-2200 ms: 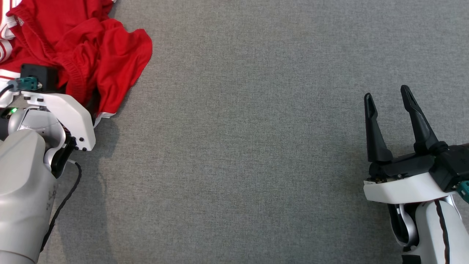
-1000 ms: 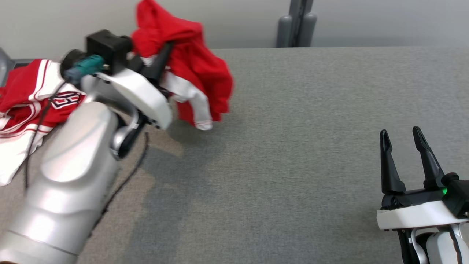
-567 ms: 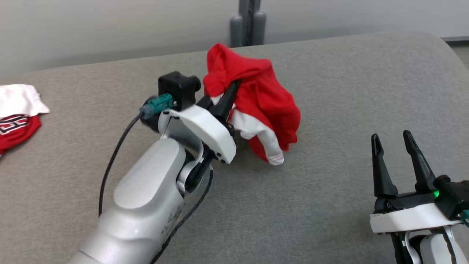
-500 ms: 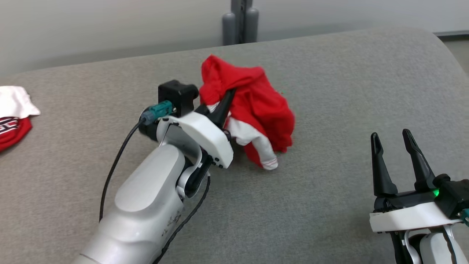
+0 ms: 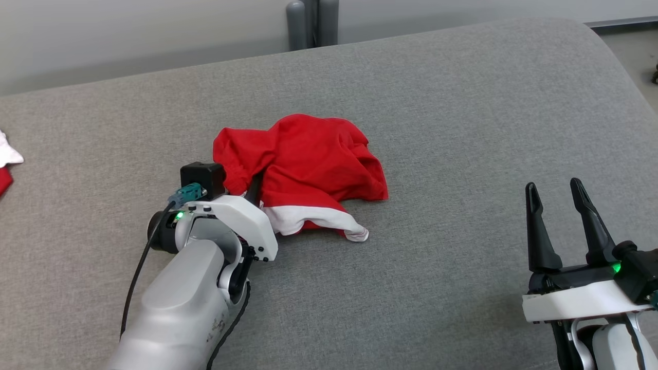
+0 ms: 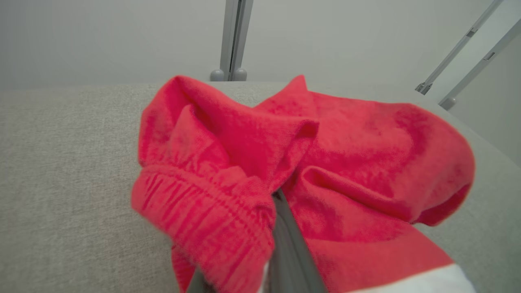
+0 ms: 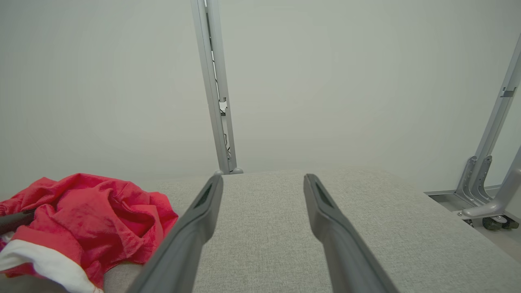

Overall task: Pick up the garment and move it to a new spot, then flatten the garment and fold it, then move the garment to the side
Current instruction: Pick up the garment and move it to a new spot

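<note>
The garment [image 5: 308,162], red with a white hem, lies crumpled on the grey padded table [image 5: 462,128] near its middle. My left gripper [image 5: 253,186] is low at the garment's near-left edge, shut on a bunch of its elastic waistband, with the fingertips buried in cloth. In the left wrist view the red cloth [image 6: 325,162] wraps over the closed fingers [image 6: 285,240]. My right gripper [image 5: 555,189] hovers open at the near right, well apart from the garment. The right wrist view shows its spread fingers [image 7: 321,211] with nothing between them, and the garment [image 7: 89,211] to the left.
Another red and white piece of clothing [image 5: 5,164] pokes in at the table's far-left edge. A grey post [image 5: 308,23] stands behind the table's back edge. The table rounds off at the right, with metal frame legs [image 7: 484,179] on the floor beyond.
My left gripper has moved up and across with the garment, which now lies crumpled on the table. The head camera has shifted. The right gripper has moved too and stays open.
</note>
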`<state>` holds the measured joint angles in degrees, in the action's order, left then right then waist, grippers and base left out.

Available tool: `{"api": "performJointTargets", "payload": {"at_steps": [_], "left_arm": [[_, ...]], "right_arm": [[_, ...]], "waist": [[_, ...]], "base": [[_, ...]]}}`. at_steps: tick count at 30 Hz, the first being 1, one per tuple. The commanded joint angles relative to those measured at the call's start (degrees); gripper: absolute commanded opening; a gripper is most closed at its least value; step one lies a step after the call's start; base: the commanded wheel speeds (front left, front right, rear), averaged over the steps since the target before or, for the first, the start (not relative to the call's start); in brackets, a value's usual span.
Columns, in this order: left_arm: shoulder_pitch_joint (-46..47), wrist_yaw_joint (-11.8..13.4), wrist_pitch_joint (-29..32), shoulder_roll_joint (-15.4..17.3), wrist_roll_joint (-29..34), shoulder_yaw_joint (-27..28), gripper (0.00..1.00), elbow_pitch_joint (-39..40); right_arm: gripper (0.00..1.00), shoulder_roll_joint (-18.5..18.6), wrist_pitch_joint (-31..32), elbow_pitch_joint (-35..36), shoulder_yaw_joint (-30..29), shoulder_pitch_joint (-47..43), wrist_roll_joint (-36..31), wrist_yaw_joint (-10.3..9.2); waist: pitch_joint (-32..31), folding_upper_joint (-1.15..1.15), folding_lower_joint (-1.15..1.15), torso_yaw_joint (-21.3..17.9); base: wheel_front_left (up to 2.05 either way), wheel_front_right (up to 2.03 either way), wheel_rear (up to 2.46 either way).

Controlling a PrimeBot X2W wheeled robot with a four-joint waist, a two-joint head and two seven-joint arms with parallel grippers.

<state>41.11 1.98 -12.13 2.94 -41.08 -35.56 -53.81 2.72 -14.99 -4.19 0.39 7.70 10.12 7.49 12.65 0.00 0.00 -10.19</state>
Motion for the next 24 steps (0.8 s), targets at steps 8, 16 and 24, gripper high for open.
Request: {"api": "performJointTargets", "payload": {"at_steps": [8,16,24], "left_arm": [[0.7,-1.5,-2.1,0.1,-1.0,-0.2,1.0,-3.6],[-1.4,-3.4,-3.0,0.2,-0.4,-0.2,1.0,-4.2],[-7.7,-2.1,-3.0,3.4,4.9,4.4,1.0,5.9]], "right_arm": [[1.0,0.3,-0.3,-0.2,-0.2,0.5,-0.6,0.01],[1.0,0.3,-0.3,-0.3,-1.3,-1.1,-1.4,0.01],[1.0,0.3,-0.3,-0.2,-2.8,-3.0,-2.9,0.01]], "waist": [[-0.9,0.0,0.0,2.2],[-3.1,0.0,0.0,4.6],[-5.8,0.0,0.0,7.6]], "base": [[0.0,0.0,0.0],[0.0,0.0,0.0],[0.0,0.0,0.0]]}}
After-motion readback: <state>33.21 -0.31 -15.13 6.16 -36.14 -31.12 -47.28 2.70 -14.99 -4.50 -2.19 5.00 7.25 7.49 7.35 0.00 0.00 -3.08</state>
